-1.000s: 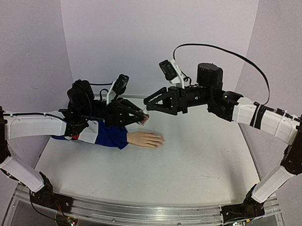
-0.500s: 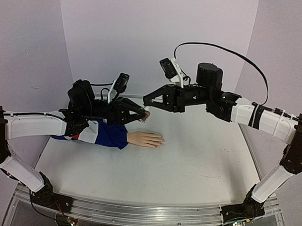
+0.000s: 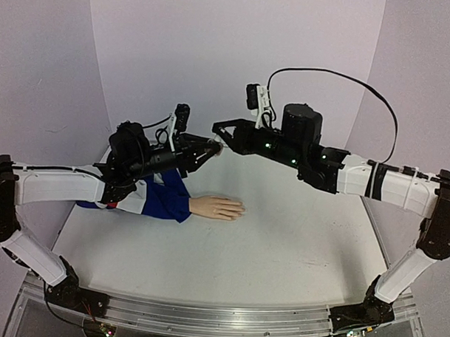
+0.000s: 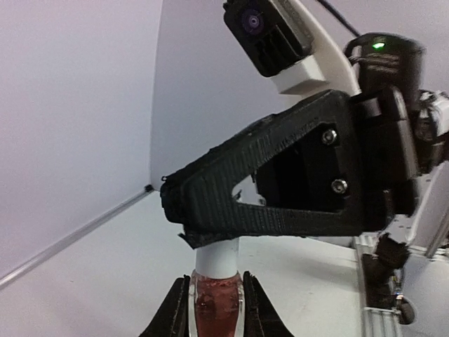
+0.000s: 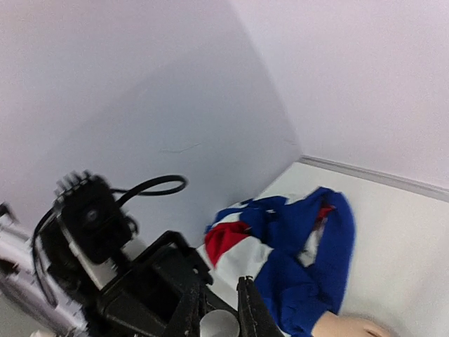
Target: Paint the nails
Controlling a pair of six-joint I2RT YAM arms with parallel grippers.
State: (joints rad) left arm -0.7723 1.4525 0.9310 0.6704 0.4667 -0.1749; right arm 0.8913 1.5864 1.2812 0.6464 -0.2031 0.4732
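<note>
Presumably unpainted, the nails point(image 3: 240, 210) are too small to make out; they tip the mannequin hand point(image 3: 218, 207), which lies flat on the table point(image 3: 297, 230) left of centre, fingers pointing toward the right edge. Its blue, red and white sleeve point(image 3: 161, 199) trails toward the left edge.

Raised above the sleeve's cuff, the left end effector point(image 3: 209, 148) is clamped on the pink polish bottle point(image 4: 217, 312). The right end effector point(image 3: 223, 141) is closed on its white cap point(image 4: 216, 260).

Risks, as I judge them:
- If the cap is stiff, twisting it could spin the smooth bottle in the left grip instead of loosening the thread.
- The bottle is held by a narrow pinch, so a sideways pull from the right arm could tilt it or tug it free. Polish would then spill on the sleeve or table.
- Once the cap is off, a loaded brush carried over the sleeve could drip.

A second ago the right jaws stood apart around the cap, with the pair lower, just over the mannequin's wrist. Now those jaws have shut and both arms have lifted toward the far edge.
</note>
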